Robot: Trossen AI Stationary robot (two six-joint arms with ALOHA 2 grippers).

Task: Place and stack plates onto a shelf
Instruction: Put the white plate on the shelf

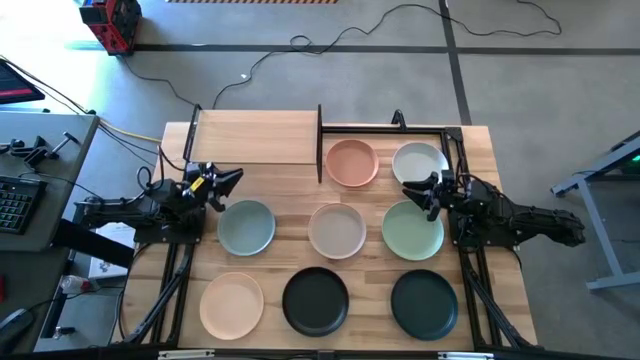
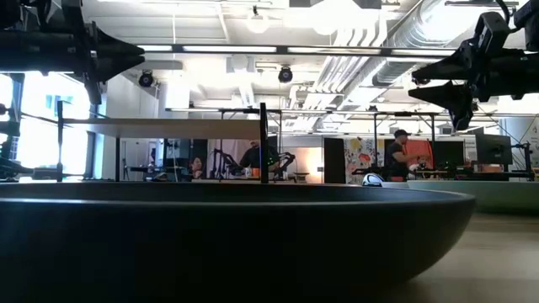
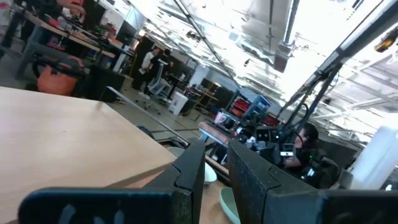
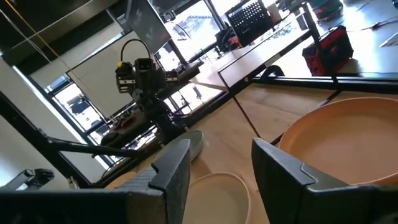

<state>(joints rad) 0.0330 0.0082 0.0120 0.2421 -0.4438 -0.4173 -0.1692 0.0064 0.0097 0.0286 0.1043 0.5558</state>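
Shelf point(image 1: 258, 137) at far left of table point(image 1: 480, 140), board bare on top, open from above. Black post point(image 1: 320, 145) at its right end, standing between board and pink plate point(image 1: 352, 163). Open gap under board, seen in low view. Eight plates spread over rest of table with narrow strips of bare wood between: pale green plate point(image 1: 420, 160) beside pink; blue-grey plate point(image 1: 246, 227), beige plate point(image 1: 337, 230), second green plate point(image 1: 413, 230) in middle row; peach plate point(image 1: 232, 304) and two black plates point(image 1: 316, 300) nearest. Left gripper point(image 1: 232, 180) above blue-grey plate, right gripper point(image 1: 412, 190) between the two green plates, both raised, well apart, centre lane free.
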